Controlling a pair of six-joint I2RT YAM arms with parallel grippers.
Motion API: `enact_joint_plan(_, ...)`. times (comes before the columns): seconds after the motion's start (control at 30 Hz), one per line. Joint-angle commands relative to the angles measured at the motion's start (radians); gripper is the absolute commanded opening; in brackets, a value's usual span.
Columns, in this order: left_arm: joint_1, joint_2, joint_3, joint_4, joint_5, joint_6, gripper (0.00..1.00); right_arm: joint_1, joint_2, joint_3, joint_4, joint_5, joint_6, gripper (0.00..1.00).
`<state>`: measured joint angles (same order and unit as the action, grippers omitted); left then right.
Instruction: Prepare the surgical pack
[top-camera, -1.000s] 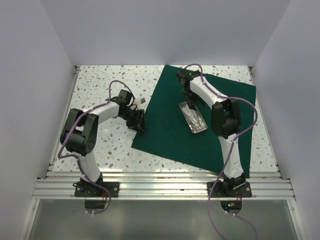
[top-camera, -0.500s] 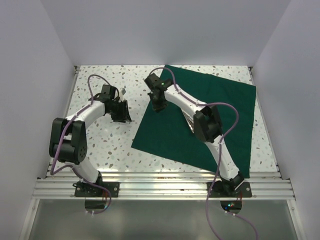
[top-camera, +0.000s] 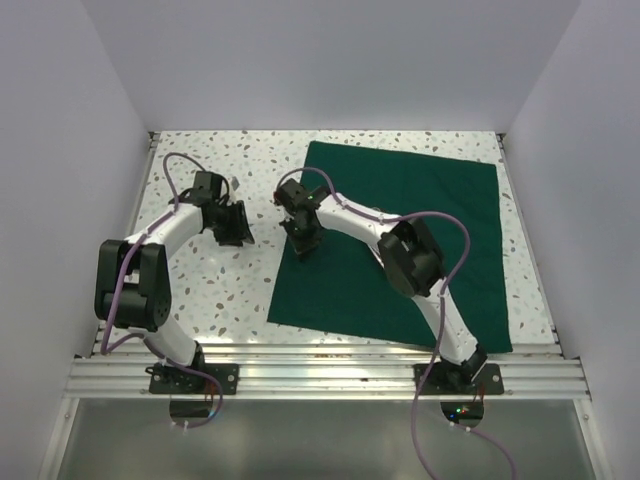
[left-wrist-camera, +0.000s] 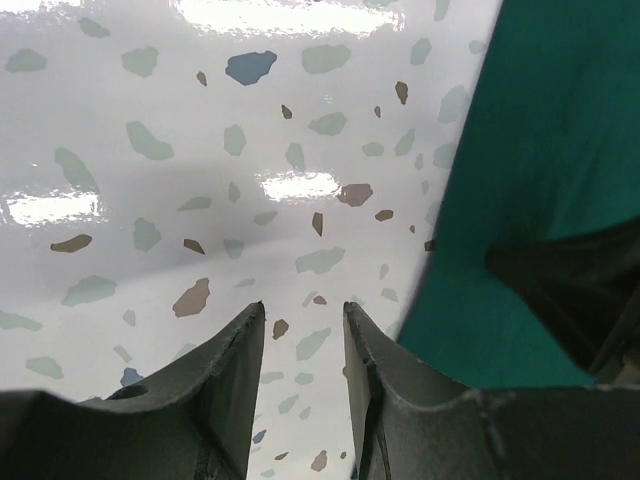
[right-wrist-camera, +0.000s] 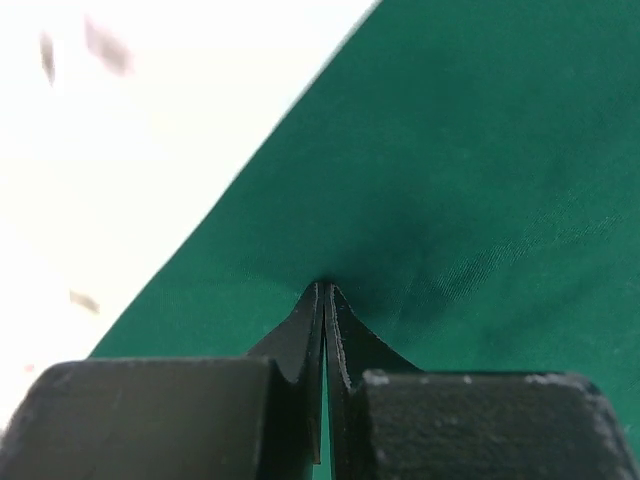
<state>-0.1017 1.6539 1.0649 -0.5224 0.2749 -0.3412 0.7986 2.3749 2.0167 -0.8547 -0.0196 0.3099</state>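
Our surgical pack (top-camera: 420, 240) lies spread flat as one green sheet on the right of the terrazzo table (top-camera: 190, 290), so we judge the folding is all left to do. Only the right wrist view shows our right gripper (top-camera: 303, 243) clenched on a pucker of cloth near the sheet's left edge. Our left gripper (top-camera: 237, 232) hangs part-open and empty beside that edge.

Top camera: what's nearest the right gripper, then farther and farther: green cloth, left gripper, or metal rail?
1. Green drape: pinched in the right gripper, by the drape's left edge.
2. Left gripper: just to the left.
3. Metal rail: farthest, along the front.
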Motion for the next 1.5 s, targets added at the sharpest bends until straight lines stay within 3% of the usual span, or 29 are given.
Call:
enact_joint_plan(0.0,0.013,0.0,0.032,0.028,0.009,-0.025,0.41,0.022,-0.071,-0.217,-0.029,-0.126,-0.031,0.0)
enact_joint_plan(0.1,0.014,0.015,0.056,0.045,0.033,-0.039,0.41,0.037,-0.158,-0.448,0.0,-0.167,-0.066,0.0)
enact_joint_plan(0.17,0.014,0.033,0.072,0.071,0.082,-0.053,0.4,0.045,-0.198,-0.515,-0.023,-0.166,-0.094,0.0)
enact_joint_plan(0.3,0.011,0.081,0.105,0.125,0.214,-0.065,0.4,0.018,-0.45,-0.654,0.006,-0.062,-0.094,0.0)
enact_joint_plan(0.53,-0.061,0.188,0.223,0.206,0.411,-0.094,0.4,-0.219,-0.655,-0.541,0.022,0.064,0.081,0.0)
enact_joint_plan(0.73,-0.185,0.303,0.398,0.199,0.417,-0.125,0.38,-0.421,-0.671,-0.478,-0.027,0.274,0.165,0.0)
enact_joint_plan(0.9,-0.223,0.452,0.549,0.085,0.457,-0.128,0.28,-0.616,-0.635,-0.525,-0.075,0.29,0.213,0.0)
enact_joint_plan(1.0,-0.236,0.521,0.627,0.035,0.422,-0.13,0.27,-0.68,-0.631,-0.582,-0.058,0.296,0.234,0.0)
enact_joint_plan(1.13,-0.277,0.596,0.757,-0.092,0.254,-0.111,0.32,-0.713,-0.6,-0.639,-0.04,0.296,0.241,0.0)
enact_joint_plan(1.4,-0.329,0.646,0.79,-0.22,0.015,-0.067,0.31,-0.716,-0.53,-0.713,0.034,0.21,0.21,0.0)
enact_joint_plan(1.47,-0.329,0.656,0.794,-0.255,-0.05,-0.055,0.31,-0.716,-0.513,-0.713,0.058,0.179,0.202,0.09)
